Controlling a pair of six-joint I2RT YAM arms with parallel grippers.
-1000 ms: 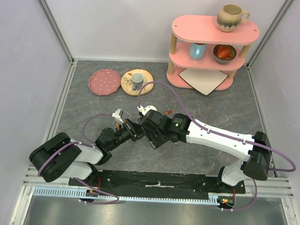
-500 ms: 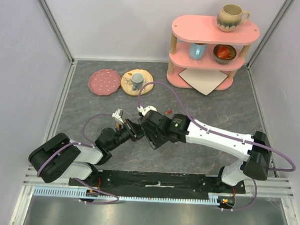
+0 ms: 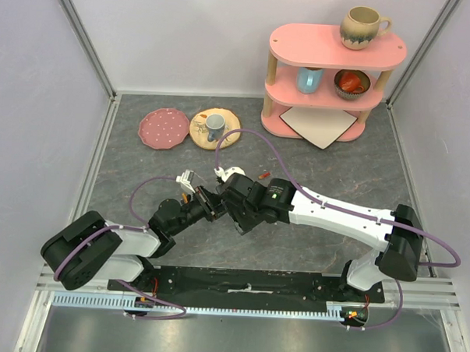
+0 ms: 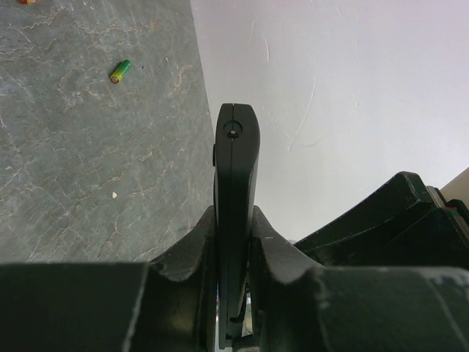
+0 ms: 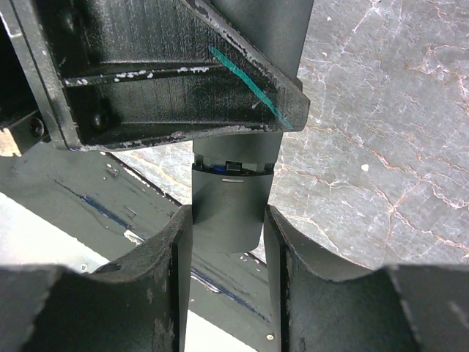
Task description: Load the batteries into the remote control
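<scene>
Remote control (image 4: pixel 235 183) stands edge-on, clamped between my left fingers (image 4: pixel 187 253); my right fingers (image 5: pixel 165 257) grip its other end. One green battery (image 4: pixel 120 71) lies on the worktop (image 4: pixel 73 169).

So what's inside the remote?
Only a thin gap shows, with a blue bit in it, maybe a battery. The black shell of the remote covers the rest.

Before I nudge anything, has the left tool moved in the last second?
No. In the top view the left tool stays at the same spot below the yellow plate, clamped on the remote control.
</scene>
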